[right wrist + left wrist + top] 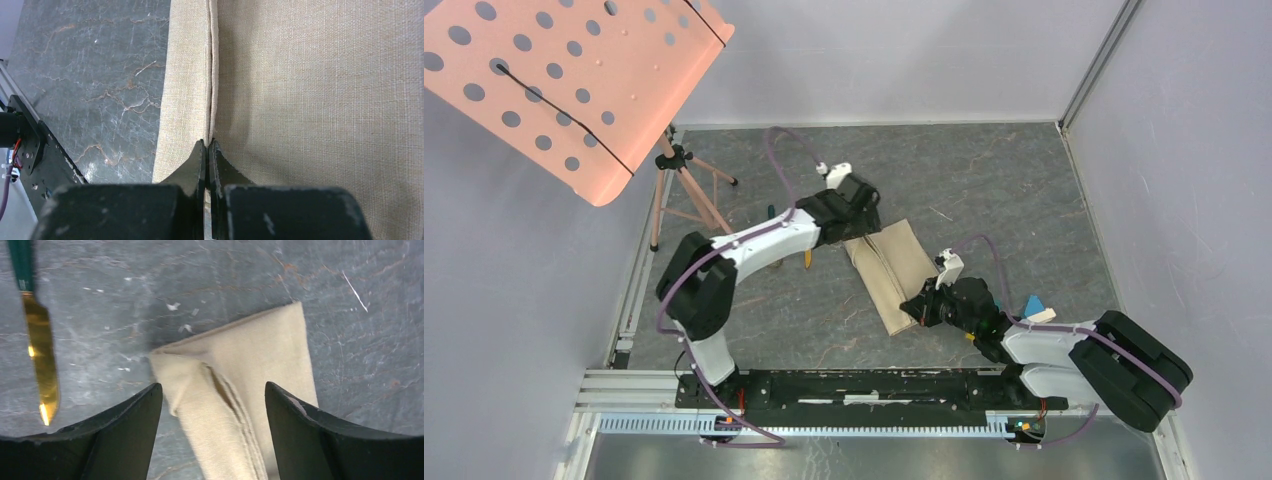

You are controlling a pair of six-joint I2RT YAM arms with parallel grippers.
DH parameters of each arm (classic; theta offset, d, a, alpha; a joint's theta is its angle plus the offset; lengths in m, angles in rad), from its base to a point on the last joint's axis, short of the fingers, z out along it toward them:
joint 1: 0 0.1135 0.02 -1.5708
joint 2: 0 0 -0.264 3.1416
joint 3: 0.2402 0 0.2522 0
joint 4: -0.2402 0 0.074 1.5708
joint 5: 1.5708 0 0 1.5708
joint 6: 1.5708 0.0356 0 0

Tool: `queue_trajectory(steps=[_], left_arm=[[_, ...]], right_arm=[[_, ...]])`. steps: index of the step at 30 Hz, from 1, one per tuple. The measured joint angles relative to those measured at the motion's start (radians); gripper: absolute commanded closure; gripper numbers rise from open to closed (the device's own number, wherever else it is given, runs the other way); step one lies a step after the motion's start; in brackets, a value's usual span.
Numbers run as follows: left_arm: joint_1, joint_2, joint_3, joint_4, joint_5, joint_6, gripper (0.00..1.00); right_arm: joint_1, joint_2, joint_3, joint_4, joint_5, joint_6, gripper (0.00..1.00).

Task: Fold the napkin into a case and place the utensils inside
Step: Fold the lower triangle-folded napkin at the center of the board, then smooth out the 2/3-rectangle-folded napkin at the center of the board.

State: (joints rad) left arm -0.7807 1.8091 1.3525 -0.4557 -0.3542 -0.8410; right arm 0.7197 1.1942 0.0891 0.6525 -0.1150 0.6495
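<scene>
The beige napkin (894, 272) lies folded into a long strip on the dark marbled table. My left gripper (864, 228) hovers over its far end, open, and the cloth (235, 390) runs between the two fingers without touching them. At the near end my right gripper (921, 308) is shut on the napkin's doubled hemmed edge (212, 75), with the fingertips (200, 155) pinching the seam. One of the utensils, a knife with a gold blade (41, 360) and a teal handle (21, 260), lies on the table left of the napkin. In the top view it shows partly under the left arm (809, 262).
A pink perforated stand plate (564, 80) on a tripod (679, 190) stands at the back left. A blue block (1033, 305) and a small yellow piece (970, 338) sit beside the right arm. A black rail (864, 385) runs along the near edge, and grey walls enclose the table.
</scene>
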Motion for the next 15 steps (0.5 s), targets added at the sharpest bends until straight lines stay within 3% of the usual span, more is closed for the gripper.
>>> queue_trajectory(steps=[2,5,6,10,15], left_arm=[[0.053,-0.055,-0.079,0.058,0.053,0.003,0.39],[0.145,-0.093,-0.187,0.143,0.145,0.006,0.69],[0.172,-0.092,-0.211,0.168,0.177,0.006,0.73],[0.229,-0.061,-0.247,0.222,0.283,0.007,0.79],[0.224,-0.013,-0.247,0.294,0.364,0.007,0.81]], right_arm=[[0.0,-0.001,-0.001,0.001,0.003,0.001,1.0],[0.0,-0.001,-0.002,0.002,0.004,0.001,1.0],[0.0,-0.001,-0.002,0.003,0.004,0.001,1.0],[0.0,-0.003,-0.002,0.004,0.004,0.001,1.0],[0.0,-0.006,-0.002,0.004,0.004,0.001,1.0]])
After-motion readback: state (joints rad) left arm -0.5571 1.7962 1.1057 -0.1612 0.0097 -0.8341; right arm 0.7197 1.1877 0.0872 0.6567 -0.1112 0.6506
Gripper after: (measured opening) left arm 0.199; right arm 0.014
